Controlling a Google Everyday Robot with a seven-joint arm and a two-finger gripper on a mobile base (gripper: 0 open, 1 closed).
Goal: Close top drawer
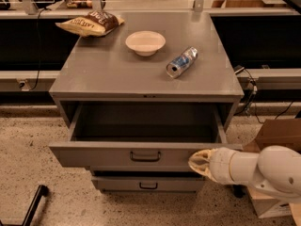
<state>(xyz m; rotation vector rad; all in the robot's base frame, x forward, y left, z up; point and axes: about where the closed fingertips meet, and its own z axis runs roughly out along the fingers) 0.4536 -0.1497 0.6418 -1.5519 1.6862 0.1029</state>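
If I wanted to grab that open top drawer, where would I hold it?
Probably the small dark pull handle, centred on the front of the top drawer, approached straight from the front; the rest of that panel is flat. The gripper is at the panel's right end.

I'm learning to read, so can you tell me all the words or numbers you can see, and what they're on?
Chip bag: lettering, too blurred to read.
Can: blue label, too blurred to read.
Top drawer, with the end effector at the right end of its front: no text visible.
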